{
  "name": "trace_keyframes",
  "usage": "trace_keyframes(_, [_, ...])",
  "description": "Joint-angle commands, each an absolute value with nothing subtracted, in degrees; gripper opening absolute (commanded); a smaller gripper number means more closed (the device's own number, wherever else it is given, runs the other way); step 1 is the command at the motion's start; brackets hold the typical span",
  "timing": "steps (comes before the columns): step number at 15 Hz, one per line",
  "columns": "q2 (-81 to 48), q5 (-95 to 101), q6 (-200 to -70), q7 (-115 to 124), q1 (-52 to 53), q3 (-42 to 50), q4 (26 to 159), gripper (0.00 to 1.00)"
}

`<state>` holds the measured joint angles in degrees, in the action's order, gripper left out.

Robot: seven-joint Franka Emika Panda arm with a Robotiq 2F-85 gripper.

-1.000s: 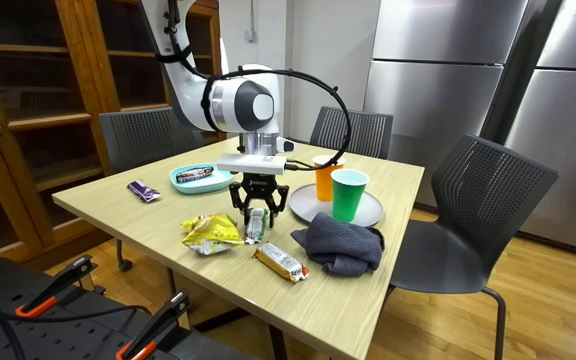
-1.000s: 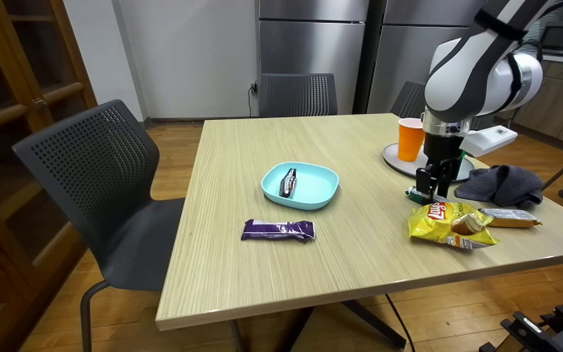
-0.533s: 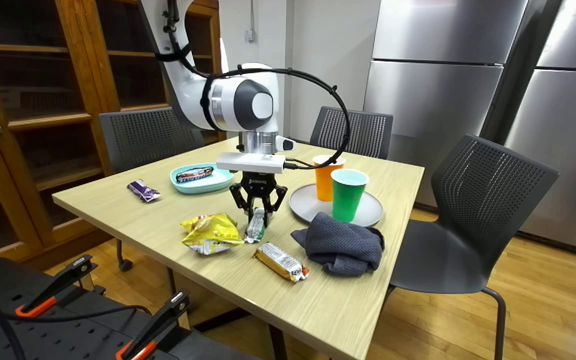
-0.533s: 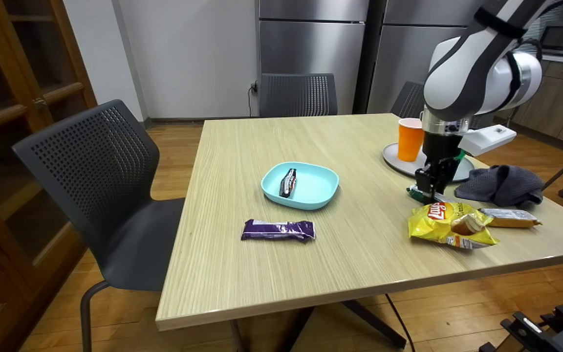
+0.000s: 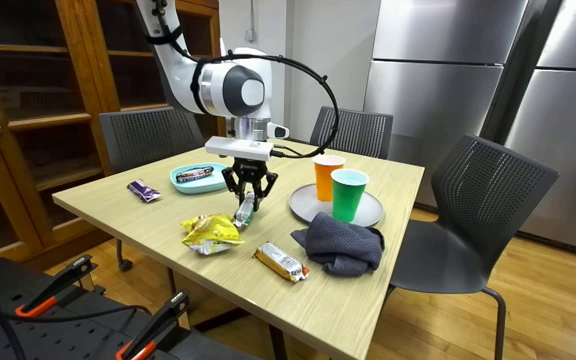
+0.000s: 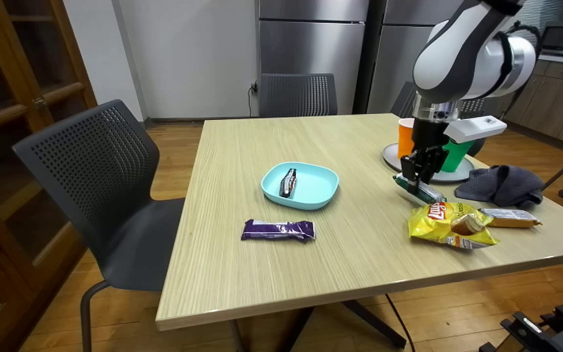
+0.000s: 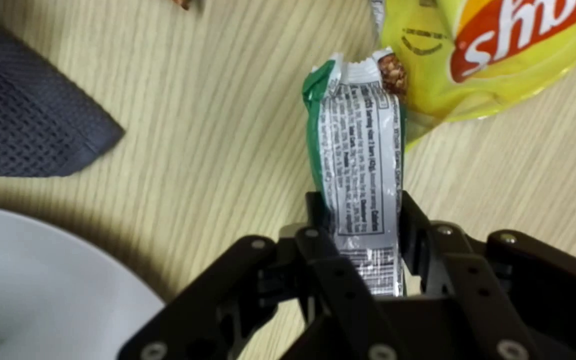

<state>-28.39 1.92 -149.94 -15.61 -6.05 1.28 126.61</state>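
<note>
My gripper (image 5: 249, 204) is shut on a green and silver wrapped snack bar (image 5: 242, 216). The bar appears slightly above the table and tilted in an exterior view (image 6: 429, 193). In the wrist view the two fingers (image 7: 361, 212) press on both long sides of the bar (image 7: 360, 145), near its lower half. The bar's far end lies close to a yellow chip bag (image 7: 433, 55); whether they touch is unclear. The chip bag also shows in both exterior views (image 5: 211, 233) (image 6: 447, 225). The bar's near end is hidden by the gripper.
A turquoise tray (image 6: 318, 188) holds a dark wrapped bar (image 6: 288, 183). A purple bar (image 6: 278, 230) lies nearby. A grey plate (image 5: 300, 202) bears an orange cup (image 5: 324, 182) and a green cup (image 5: 348, 197). A dark cloth (image 5: 343, 245) and a gold bar (image 5: 280, 261) lie on the table (image 5: 318, 310).
My gripper has closed on the green and silver bar. It has then risen a little and moved toward the turquoise tray's side, carrying the bar. The other things have not moved.
</note>
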Motion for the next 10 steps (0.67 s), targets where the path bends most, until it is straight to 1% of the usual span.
trace_keyframes(1, [-24.5,-1.1,-147.3,-11.3,-5.8,-0.6,127.5,0.12])
trace_keyframes(10, [-22.7,-7.1,-147.7,0.2,-1.4,-1.9,126.7,0.12])
